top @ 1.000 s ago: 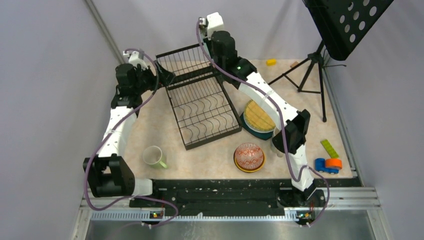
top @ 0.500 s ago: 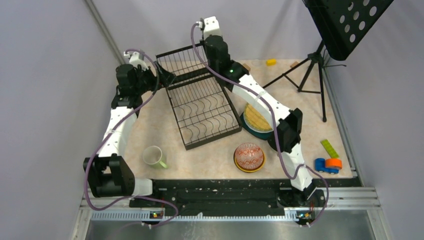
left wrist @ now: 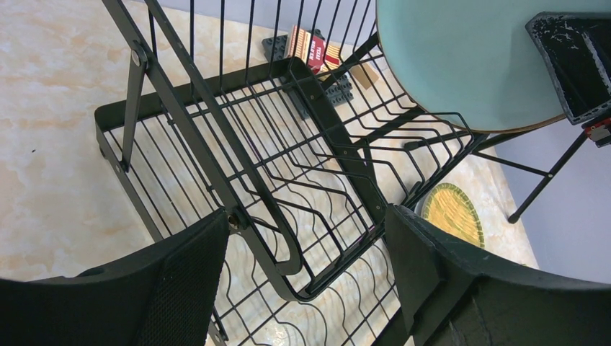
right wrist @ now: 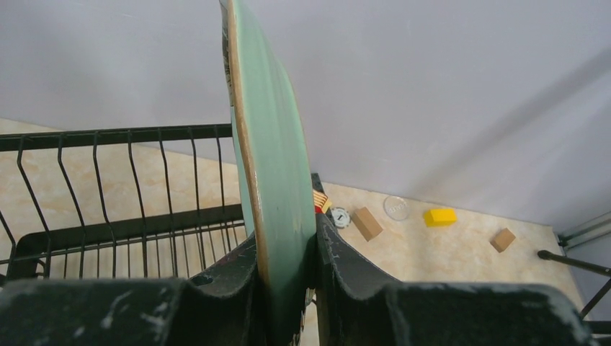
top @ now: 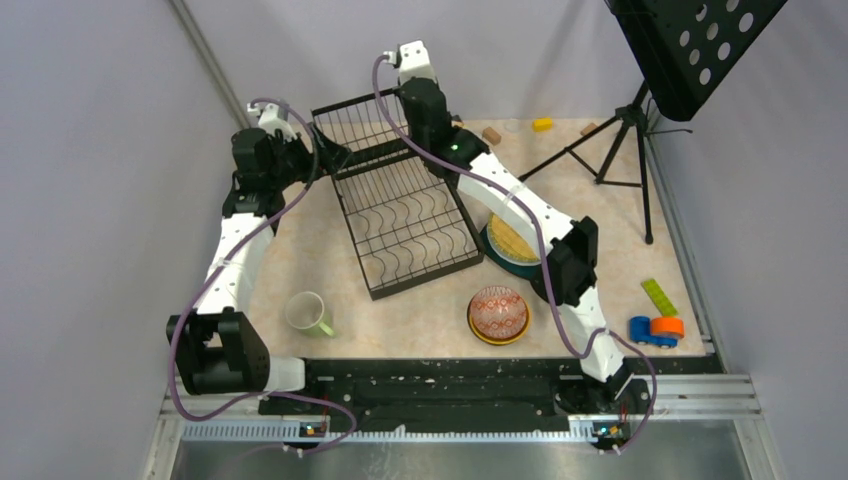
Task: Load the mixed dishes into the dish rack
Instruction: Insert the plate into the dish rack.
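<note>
Top external view: over the last second the right arm has come down a little with its load, still above the raised slotted section at the dish rack's 12 o'clock end. The right pincer (right wrist: 284,245) is clamped on the rim of the pale teal plate (right wrist: 270,144), which stands on edge above the wires, apparently not yet seated. The left pincer (left wrist: 306,270) stands wide and empty at the rack's 10 o'clock corner. Slotting looks next; the plate stack (top: 510,245), bowls (top: 497,312) and mug (top: 308,312) wait on the surface (top: 300,250)
</note>
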`<state>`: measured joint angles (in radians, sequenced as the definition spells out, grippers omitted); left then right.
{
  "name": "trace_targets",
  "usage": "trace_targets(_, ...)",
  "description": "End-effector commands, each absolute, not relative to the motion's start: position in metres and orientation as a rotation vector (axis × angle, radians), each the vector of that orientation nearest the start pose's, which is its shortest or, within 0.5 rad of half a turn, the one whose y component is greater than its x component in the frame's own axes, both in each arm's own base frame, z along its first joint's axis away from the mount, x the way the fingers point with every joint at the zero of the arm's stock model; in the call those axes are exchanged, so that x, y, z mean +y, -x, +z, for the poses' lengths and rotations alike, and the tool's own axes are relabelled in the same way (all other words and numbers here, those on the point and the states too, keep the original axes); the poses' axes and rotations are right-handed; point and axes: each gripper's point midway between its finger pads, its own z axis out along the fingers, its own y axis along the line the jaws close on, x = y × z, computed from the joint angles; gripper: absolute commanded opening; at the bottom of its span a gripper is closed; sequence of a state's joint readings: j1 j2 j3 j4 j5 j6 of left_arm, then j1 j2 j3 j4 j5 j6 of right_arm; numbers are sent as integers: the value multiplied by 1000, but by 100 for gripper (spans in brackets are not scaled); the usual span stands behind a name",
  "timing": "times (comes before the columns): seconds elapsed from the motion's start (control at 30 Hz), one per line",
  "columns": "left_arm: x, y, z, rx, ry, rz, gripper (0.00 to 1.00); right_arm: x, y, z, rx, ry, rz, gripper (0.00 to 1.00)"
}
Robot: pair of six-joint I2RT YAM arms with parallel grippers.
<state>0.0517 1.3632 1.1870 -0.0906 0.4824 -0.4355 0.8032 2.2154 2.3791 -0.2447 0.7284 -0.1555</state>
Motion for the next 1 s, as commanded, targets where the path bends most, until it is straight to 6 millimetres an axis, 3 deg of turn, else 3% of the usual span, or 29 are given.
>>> trace_targets(0.0, -76, -421, 313, 1805, 72, -712, 83, 335, -483, 488, 1367, 33, 19, 0)
trace_targets(0.17, -77, -422, 311, 1808, 79, -720, 82, 326, -470, 507, 1344, 18, 29, 0)
trace_targets(0.3, -78, -422, 311, 1808, 77, -730, 82, 324, -469, 507, 1343, 8, 17, 0)
trace_targets(0.5, -79, -422, 311, 1807, 73, -737, 82, 324, -478, 485, 1374, -6, -54, 0)
trace_targets(0.97, -78, -421, 308, 1819, 68, -723, 82, 336, -499, 434, 1469, 15, -33, 0)
